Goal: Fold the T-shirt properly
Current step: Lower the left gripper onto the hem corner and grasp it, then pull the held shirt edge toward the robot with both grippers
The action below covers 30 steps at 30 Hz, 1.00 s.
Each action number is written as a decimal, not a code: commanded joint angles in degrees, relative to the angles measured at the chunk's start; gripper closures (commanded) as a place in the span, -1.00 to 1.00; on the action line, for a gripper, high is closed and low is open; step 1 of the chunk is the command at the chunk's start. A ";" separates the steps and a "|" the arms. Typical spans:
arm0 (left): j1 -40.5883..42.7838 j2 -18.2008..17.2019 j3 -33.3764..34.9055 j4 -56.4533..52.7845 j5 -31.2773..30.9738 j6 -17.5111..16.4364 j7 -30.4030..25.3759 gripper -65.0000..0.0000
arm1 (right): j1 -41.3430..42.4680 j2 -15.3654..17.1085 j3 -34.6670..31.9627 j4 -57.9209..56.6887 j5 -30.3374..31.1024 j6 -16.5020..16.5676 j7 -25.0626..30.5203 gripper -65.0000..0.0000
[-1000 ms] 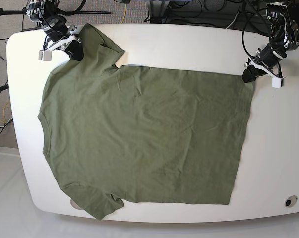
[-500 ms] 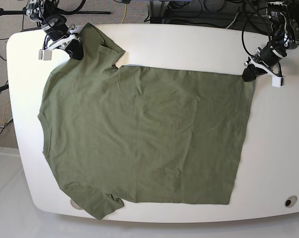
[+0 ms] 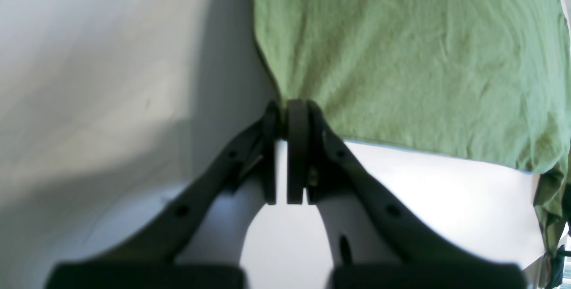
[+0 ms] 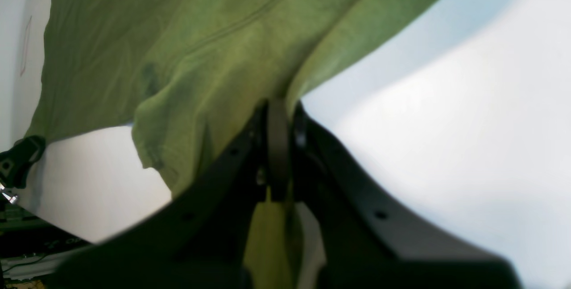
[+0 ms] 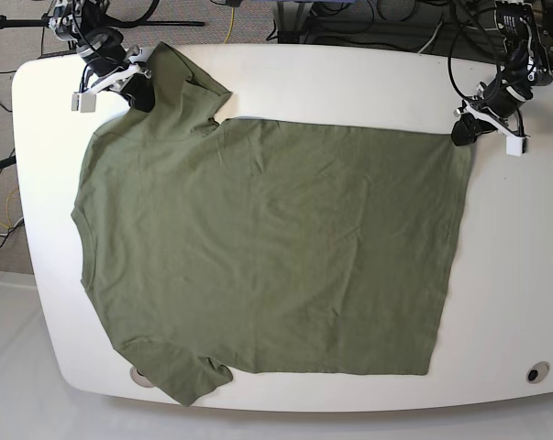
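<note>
White tabletop (image 5: 258, 78) fills the base view, ringed at the far edge by cables and stands, and the T-shirt (image 5: 267, 247) lies spread across most of it, collar end toward that view's left, hem toward its right, one sleeve hanging a little over the near edge. Both arms work the far long edge of the garment. The right gripper (image 4: 279, 115) sits at the far sleeve near the shoulder, its jaws clenched on a pinch of green cloth that bunches between and below them in its wrist view. The left gripper (image 3: 287, 108) is at the far hem corner, jaws pressed together with the very corner of the fabric caught at their tips; the cloth fans out flat from that point. Holding these two ends of one side seems meant to keep the edge taut and straight, so the whole side can be lifted and carried over as one line rather than sagging in the middle. The body of the shirt looks flat with only shallow creases, so the first fold appears not yet made. A thin corner pinch could slip once the cloth's weight comes onto it.
</note>
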 commanded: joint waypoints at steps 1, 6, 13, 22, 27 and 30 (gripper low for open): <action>0.40 -1.07 -0.68 1.66 0.13 -0.28 0.46 0.91 | -0.61 0.82 0.35 1.52 -0.37 -0.09 -0.21 1.00; 1.93 -1.13 -0.20 4.55 0.07 -0.36 0.21 0.98 | -1.59 0.77 0.66 3.35 -0.40 0.40 -0.40 1.00; 4.38 -1.18 -0.01 8.40 0.03 -0.08 0.72 1.00 | -3.54 0.59 1.02 6.04 -0.78 0.26 -0.12 1.00; 5.52 -1.26 0.21 10.98 0.06 0.01 1.73 1.00 | -4.20 0.43 1.64 6.94 -1.30 1.42 0.04 1.00; 5.85 -1.38 0.36 12.44 0.34 -0.07 2.87 1.00 | -4.53 0.51 3.07 7.80 -1.91 2.61 -0.04 1.00; 6.44 -1.42 0.05 13.25 0.34 -0.05 3.29 1.00 | -5.03 0.59 4.17 8.80 -1.85 2.70 -0.08 1.00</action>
